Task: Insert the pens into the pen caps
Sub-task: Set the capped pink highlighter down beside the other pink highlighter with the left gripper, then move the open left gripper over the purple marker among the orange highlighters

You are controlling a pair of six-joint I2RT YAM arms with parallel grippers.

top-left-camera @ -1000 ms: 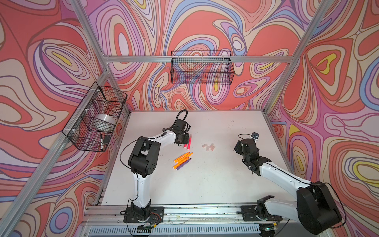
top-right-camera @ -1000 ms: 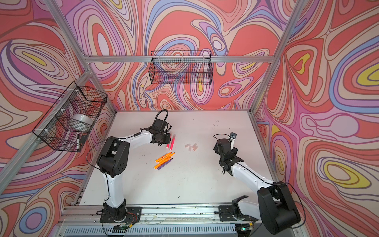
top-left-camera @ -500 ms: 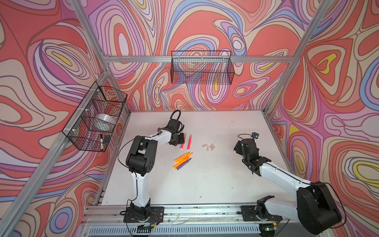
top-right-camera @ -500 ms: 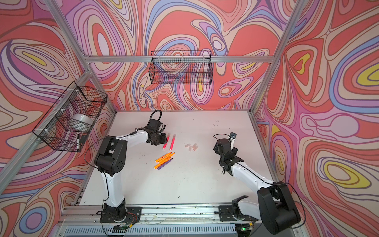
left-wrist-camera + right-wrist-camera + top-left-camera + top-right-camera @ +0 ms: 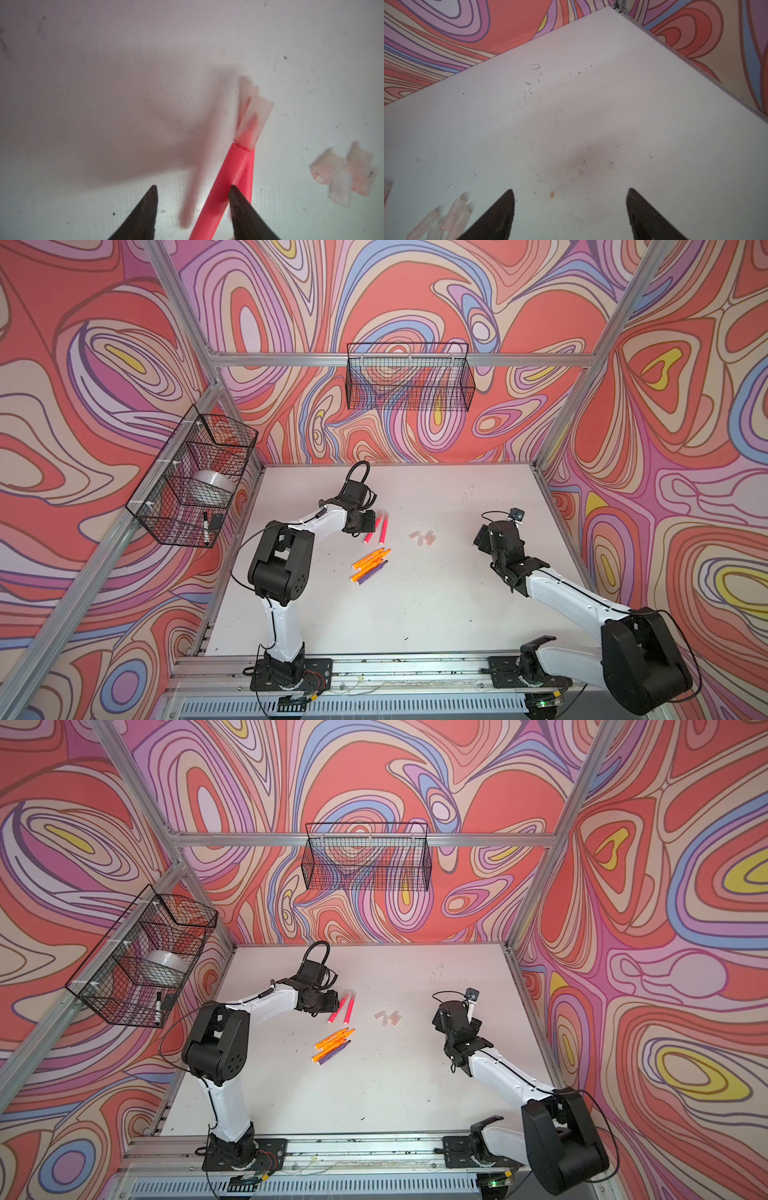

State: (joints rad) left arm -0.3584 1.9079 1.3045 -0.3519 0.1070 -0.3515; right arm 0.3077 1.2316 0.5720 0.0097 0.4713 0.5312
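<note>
At the left fingers (image 5: pixel 143 218), a partial spread and no grip: between the tips, close by one, a capped pink-red pen (image 5: pixel 234 166), crossed over its capped twin (image 5: pixel 248 178). Near them on the surface (image 5: pixel 415 614), loose pen caps (image 5: pixel 423 537) in a clump. Nearer the front, three orange pens (image 5: pixel 371 559) beside a purple pen (image 5: pixel 372 575). At the right fingers (image 5: pixel 496 218), a wide spread, nothing held, above the surface.

You have two capped pink-red plastic marker pens (image 5: pixel 383 527) left of centre on the white flat tabletop (image 5: pixel 415 614); loose translucent plastic tube caps (image 5: pixel 423 537) lie right of them, orange and purple marker pens (image 5: pixel 372 561) just nearer.
</note>
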